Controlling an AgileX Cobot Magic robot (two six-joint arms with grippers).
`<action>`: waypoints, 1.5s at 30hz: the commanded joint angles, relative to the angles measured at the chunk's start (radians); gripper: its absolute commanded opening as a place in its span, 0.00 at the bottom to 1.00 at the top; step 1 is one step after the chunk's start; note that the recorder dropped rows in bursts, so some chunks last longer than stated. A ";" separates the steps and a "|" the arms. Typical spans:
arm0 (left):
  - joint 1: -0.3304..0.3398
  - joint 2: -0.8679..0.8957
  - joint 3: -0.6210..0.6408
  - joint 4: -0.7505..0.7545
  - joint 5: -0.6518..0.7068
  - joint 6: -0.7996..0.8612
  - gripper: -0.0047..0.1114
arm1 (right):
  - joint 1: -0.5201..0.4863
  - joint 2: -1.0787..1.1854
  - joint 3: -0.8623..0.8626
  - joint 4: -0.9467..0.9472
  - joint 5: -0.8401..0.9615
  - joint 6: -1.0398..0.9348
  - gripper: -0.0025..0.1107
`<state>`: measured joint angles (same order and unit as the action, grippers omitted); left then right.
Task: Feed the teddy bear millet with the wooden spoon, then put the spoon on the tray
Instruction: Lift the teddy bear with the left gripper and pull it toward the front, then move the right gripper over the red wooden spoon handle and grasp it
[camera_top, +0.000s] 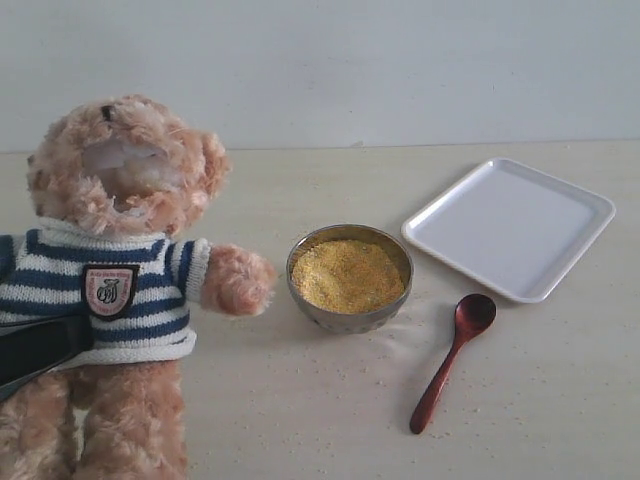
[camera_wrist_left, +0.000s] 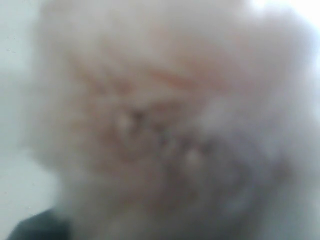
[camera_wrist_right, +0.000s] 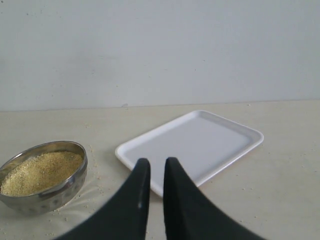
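Observation:
The teddy bear (camera_top: 130, 200) in its striped sweater sits upright at the left. My left gripper (camera_top: 55, 345) reaches in from the left edge, with one black finger across the bear's waist, shut on it. Blurred fur of the teddy bear (camera_wrist_left: 150, 125) fills the left wrist view. The millet (camera_top: 347, 273) lies heaped in a metal bowl (camera_top: 350, 320) at the middle. The wooden spoon (camera_top: 450, 360) rests on the table right of the bowl, its oval end toward the tray (camera_top: 510, 225). My right gripper (camera_wrist_right: 154, 165) hovers before the tray (camera_wrist_right: 200, 140), its fingers a narrow slit apart and empty.
Loose grains are scattered on the beige table (camera_top: 300, 420) around the bowl and spoon. The millet bowl (camera_wrist_right: 60, 192) is beside the tray in the right wrist view. A pale wall (camera_top: 400, 70) closes off the back.

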<state>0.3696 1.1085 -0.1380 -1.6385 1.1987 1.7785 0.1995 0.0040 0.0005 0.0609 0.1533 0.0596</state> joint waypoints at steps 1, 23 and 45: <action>0.005 -0.009 0.004 -0.018 0.022 0.008 0.08 | 0.002 -0.004 -0.001 -0.003 -0.009 -0.006 0.13; 0.005 -0.009 0.004 -0.018 0.022 0.000 0.08 | 0.002 0.112 -0.221 0.371 0.233 -0.012 0.13; 0.005 -0.009 0.004 0.012 0.022 0.009 0.08 | 0.281 0.936 -0.450 0.230 0.287 -0.052 0.13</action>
<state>0.3712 1.1085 -0.1380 -1.6174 1.1987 1.7789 0.3923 0.9309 -0.4519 0.3552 0.5384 -0.0756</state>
